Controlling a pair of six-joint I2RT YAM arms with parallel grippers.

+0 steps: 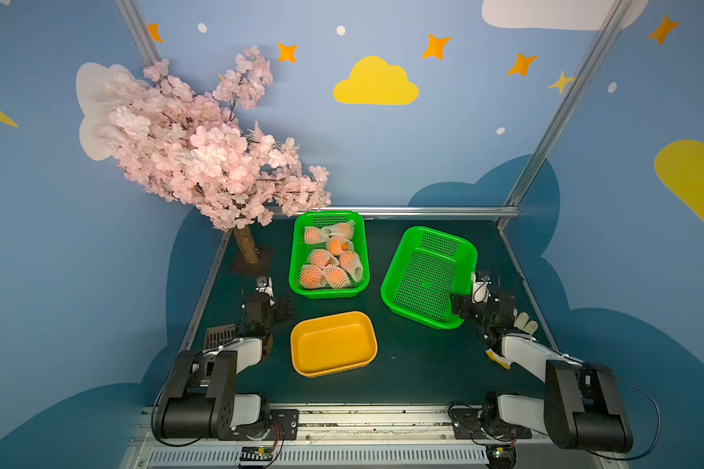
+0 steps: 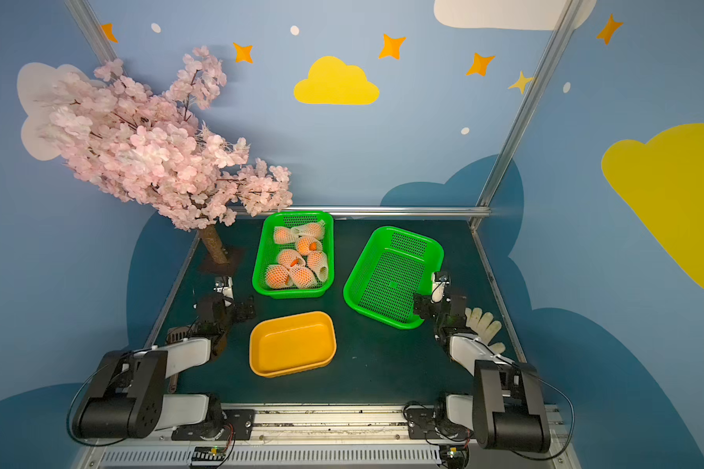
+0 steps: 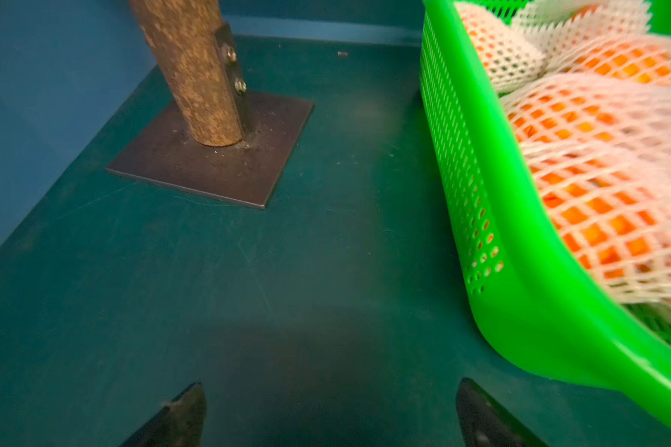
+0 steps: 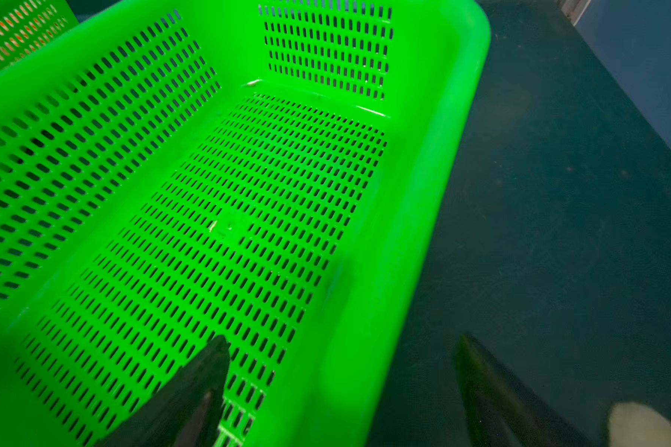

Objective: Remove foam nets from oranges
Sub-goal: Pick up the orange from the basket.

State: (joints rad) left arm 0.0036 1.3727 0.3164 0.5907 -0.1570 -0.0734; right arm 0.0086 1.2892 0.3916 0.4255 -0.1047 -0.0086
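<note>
Seven or so oranges (image 1: 311, 277), all wrapped in white foam nets (image 1: 356, 271), lie heaped in a green basket (image 1: 328, 293) at the back of the dark table (image 1: 415, 365), seen in both top views. The count is hard to fix: the nets overlap, and one bundle by the far wall shows mostly white mesh. A patch of bare peel shows through a gap near the middle of the heap.

Just left of that basket, the left gripper (image 3: 332, 406) is spread wide with nothing between its fingers (image 3: 185, 416). Only their dark tips enter the left wrist view, over bare table, and the netted fruit there is blurred.

The right gripper (image 4: 341, 348) is spread wide too. It straddles the right wall of a second green basket (image 1: 423, 280), which sits at an angle on the right. One finger is over the slotted floor and one is outside over the table. Whether either touches the plastic cannot be told.

A yellow tray (image 1: 333, 343) sits nearer the robot, between the arms.

A pale glove (image 1: 525, 323) lies partly hidden by the right arm. A brown slotted object (image 1: 219, 336) behind the left arm is too covered to identify.

The pink-blossomed tree (image 1: 196, 162) stands at the back left, its trunk (image 3: 194, 77) cut off above a dark plate (image 3: 210, 170) in the left wrist view.
</note>
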